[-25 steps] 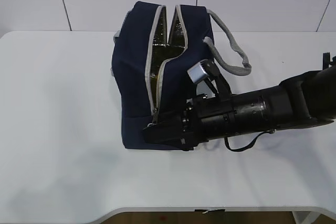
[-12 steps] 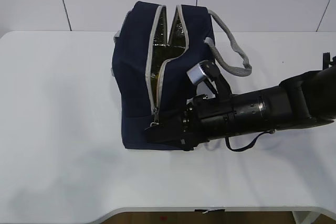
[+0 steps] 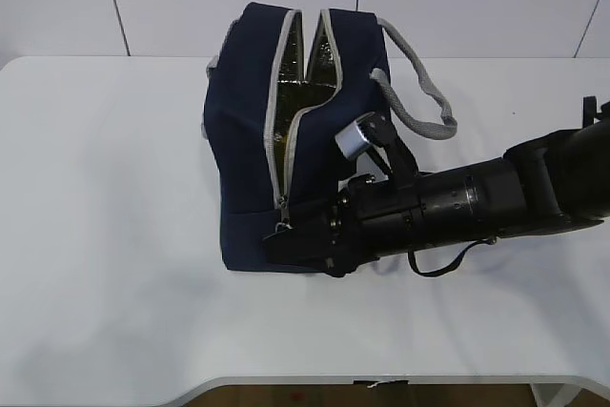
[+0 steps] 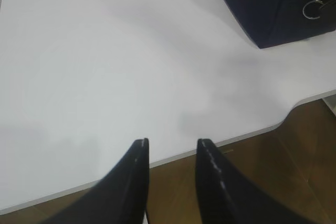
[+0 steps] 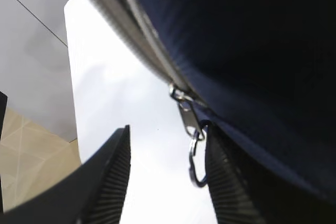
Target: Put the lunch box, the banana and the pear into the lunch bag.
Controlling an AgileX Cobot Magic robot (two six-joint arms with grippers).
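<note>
Exterior view. The lunch bag [image 3: 286, 131] stands on the white counter [image 3: 105, 235] slightly toward 12 o'clock of centre, its navy body upright. The grey zipper [image 3: 283, 145] runs down the bag's near face and is parted along most of its length, exposing silvery lining [image 3: 310, 54] at the top. One grey webbing handle [image 3: 419, 92] droops off the bag toward 3 o'clock. The right arm [image 3: 457, 202] enters from 3 o'clock and lies low across the counter, and its right gripper [image 3: 278, 235] sits at the bag's lower near corner, at the bottom end of the zipper.

Right wrist view. The jaws are spread, with one ridged finger [image 5: 113, 177] at 7 o'clock and the other against the navy fabric at 5 o'clock. The zipper's ring pull [image 5: 195, 156] hangs between them, close beside the finger at 5 o'clock; whether it touches that finger cannot be told. Nothing is pinched.

Left wrist view. The left gripper [image 4: 170, 145] hovers over the counter's near edge, jaws spread and holding nothing. A corner of the bag, with the ring pull, appears at 1 o'clock, well apart from the gripper. Brown floor [image 4: 262, 182] shows beyond the counter edge.
</note>
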